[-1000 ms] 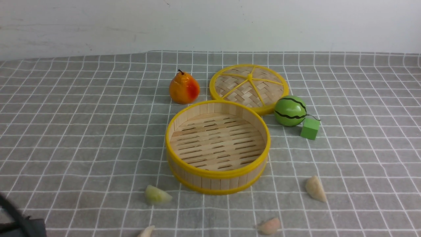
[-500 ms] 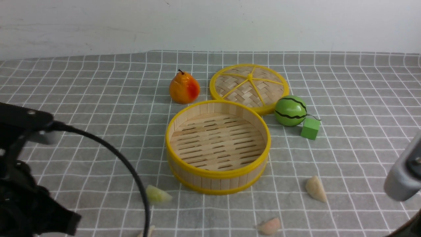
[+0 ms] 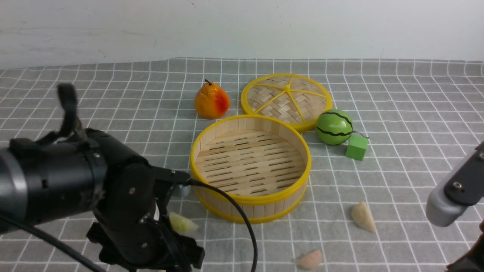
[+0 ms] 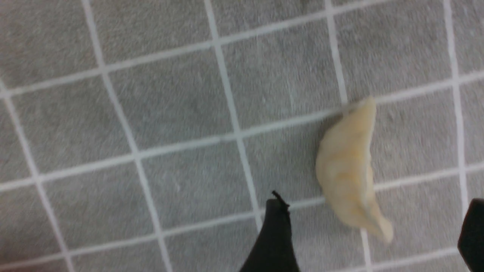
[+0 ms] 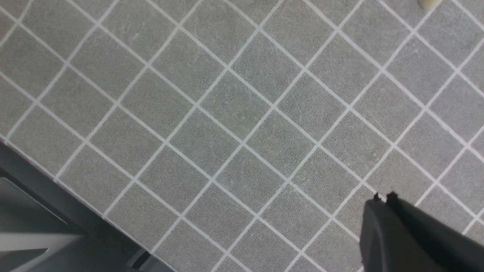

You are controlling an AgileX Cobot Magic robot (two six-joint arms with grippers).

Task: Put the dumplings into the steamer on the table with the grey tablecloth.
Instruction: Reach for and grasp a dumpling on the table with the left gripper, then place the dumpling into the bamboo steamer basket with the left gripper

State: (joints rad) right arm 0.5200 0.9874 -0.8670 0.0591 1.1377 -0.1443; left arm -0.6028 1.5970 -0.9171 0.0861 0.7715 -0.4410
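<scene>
Left wrist view: left claw (image 4: 373, 231) apart flanking glossy cream crescent dumpling (image 4: 348, 170); right claw (image 5: 383, 196) together.

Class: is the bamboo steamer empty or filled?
Empty: the steamer shows a bare slatted floor; visible dumplings lie outside on the tablecloth.

The left arm (image 3: 56, 185) hides part of the green dumpling (image 3: 183, 223); the edge cuts off the right arm (image 3: 450, 200).
</scene>
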